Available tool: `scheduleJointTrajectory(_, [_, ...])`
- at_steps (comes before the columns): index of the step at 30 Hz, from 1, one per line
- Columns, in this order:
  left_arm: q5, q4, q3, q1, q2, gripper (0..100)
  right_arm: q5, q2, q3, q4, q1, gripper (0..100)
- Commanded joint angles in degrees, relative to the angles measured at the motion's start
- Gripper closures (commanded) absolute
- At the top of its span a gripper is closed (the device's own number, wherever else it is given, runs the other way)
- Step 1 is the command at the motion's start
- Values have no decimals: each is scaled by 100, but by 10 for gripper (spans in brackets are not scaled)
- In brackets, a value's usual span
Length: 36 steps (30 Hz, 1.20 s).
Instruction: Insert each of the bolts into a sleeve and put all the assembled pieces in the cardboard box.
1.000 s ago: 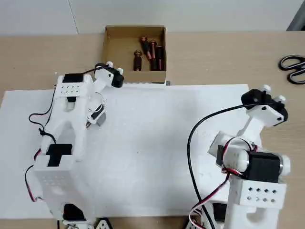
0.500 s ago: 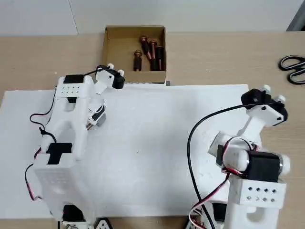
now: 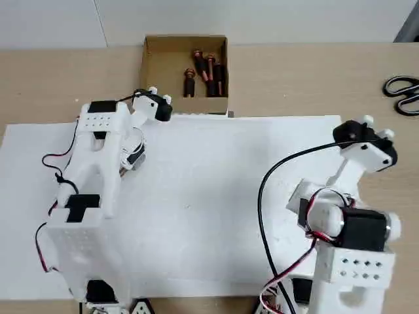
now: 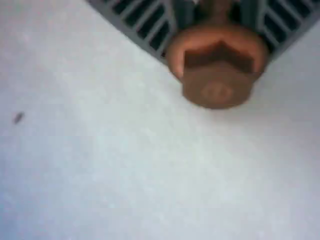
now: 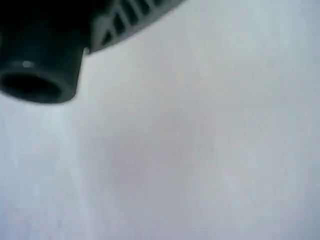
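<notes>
A copper bolt (image 4: 216,70) fills the left wrist view head-on, just above the white mat. My left gripper (image 4: 216,12) is shut on it, grey ribbed fingers (image 4: 142,22) on either side of the shank. In the right wrist view a black sleeve (image 5: 37,75) points its open end at the camera, held at a ribbed grey finger (image 5: 132,17) of my right gripper, low over the mat. The cardboard box (image 3: 157,65) stands at the table's far edge with several assembled pieces (image 3: 206,72) inside. The left arm (image 3: 98,150) is just in front of the box; the right arm (image 3: 353,176) stands at the mat's right side.
A white mat (image 3: 209,203) covers the table between the two arms. Scissors (image 3: 402,95) lie on the bare wood at the far right. A black cable (image 3: 265,196) loops from the right arm over the mat.
The left arm has shifted slightly, its wrist a little lower and to the right in the high view. The right arm has barely moved.
</notes>
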Motion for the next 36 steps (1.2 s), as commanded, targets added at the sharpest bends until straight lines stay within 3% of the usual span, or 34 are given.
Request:
scheduleJointTrajectory(1, [440, 624, -585, -9, -624, 994, -44, -40, -782, -4, -242, 996])
scheduleJointTrajectory(7, [949, 1495, -1121, 360, -1934, 994, 185, -48, -1345, 22, -1165, 996])
scheduleJointTrajectory(12, [1099, 1521, -1121, 475, -3305, 994, 941, -576, -1749, 22, -1235, 996])
scheduleJointTrajectory(21, [1240, 1503, 4, 440, -5662, 994, 2286, -1859, -1468, 40, -1200, 996])
scheduleJointTrajectory(28, [1468, 738, 1525, 422, -8000, 994, 2725, -3160, -9, -145, -1200, 996])
scheduleJointTrajectory(36, [3411, -1327, 4505, 466, -11086, 994, 2734, -4453, 2031, -1270, -1226, 996])
